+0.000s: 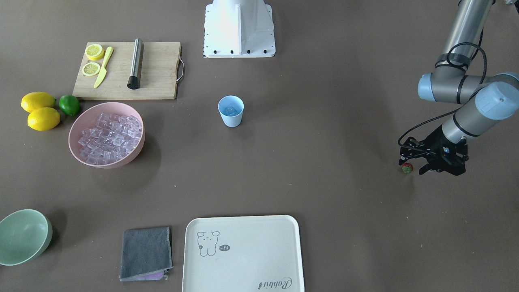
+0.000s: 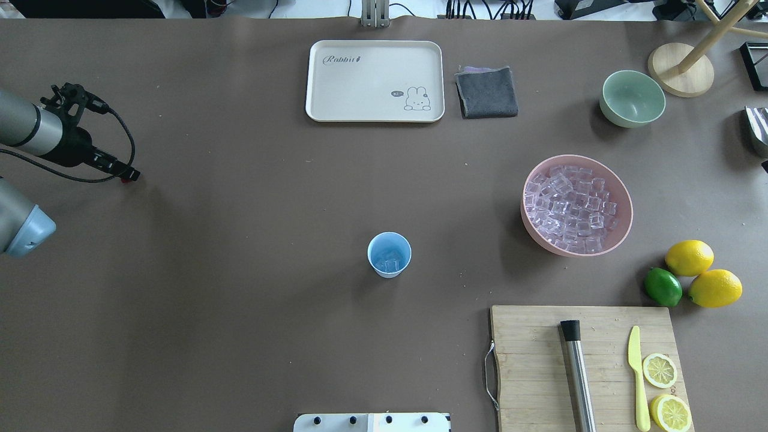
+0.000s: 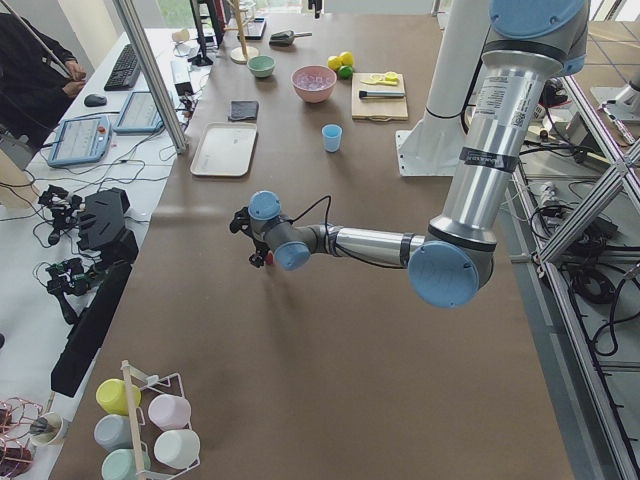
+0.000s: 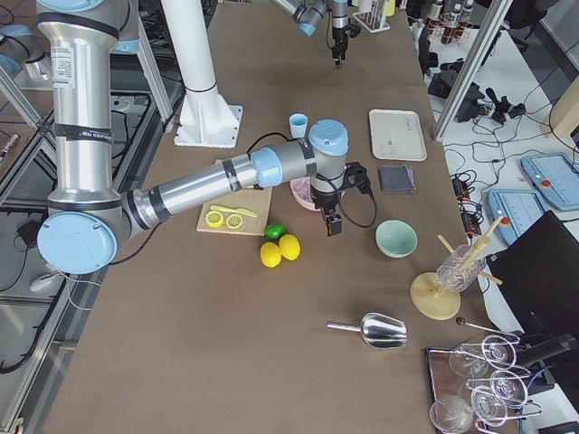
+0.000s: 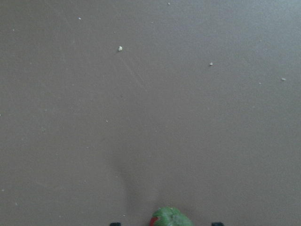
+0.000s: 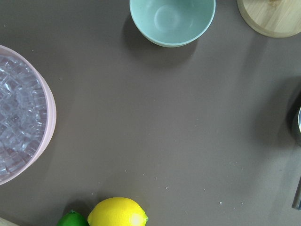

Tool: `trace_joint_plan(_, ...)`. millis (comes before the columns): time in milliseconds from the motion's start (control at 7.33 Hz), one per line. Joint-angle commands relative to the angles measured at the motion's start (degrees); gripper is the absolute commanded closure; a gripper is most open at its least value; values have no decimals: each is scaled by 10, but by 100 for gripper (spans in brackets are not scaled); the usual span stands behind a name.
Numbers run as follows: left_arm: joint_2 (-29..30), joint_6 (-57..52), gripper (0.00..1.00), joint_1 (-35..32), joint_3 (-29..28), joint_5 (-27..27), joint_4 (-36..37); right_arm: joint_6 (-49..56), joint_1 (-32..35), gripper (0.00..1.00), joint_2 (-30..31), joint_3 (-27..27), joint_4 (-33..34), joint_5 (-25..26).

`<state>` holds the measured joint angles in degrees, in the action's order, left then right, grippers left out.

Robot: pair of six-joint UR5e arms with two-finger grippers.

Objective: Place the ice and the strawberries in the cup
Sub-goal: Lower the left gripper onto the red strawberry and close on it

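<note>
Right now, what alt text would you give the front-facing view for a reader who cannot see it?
At the picture's right, the robot's left end effector hangs open at a tiny strawberry on the brown table. A light blue cup holding ice stands mid-table; a pink bowl of ice sits left.

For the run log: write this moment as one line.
left gripper: open, straddling strawberry | cup: ice inside | right gripper: state unclear

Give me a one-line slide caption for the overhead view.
Left gripper at the strawberry, far left; blue cup mid-table holds some ice; pink bowl of cubes at right.
</note>
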<state>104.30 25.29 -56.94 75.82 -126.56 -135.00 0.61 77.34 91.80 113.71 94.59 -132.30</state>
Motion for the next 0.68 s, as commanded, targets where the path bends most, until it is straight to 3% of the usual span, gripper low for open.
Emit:
trace_joint_plan(0,3,2,37,2,-3,0,2,0,0,0,1,0,1,-2)
trace_joint_plan(273,3,2,53,2,-3,0,3,0,0,0,1,0,1,-3)
trace_joint_plan(545,1,2,57,2,-3,0,3,-1,0,0,1,0,2,-11)
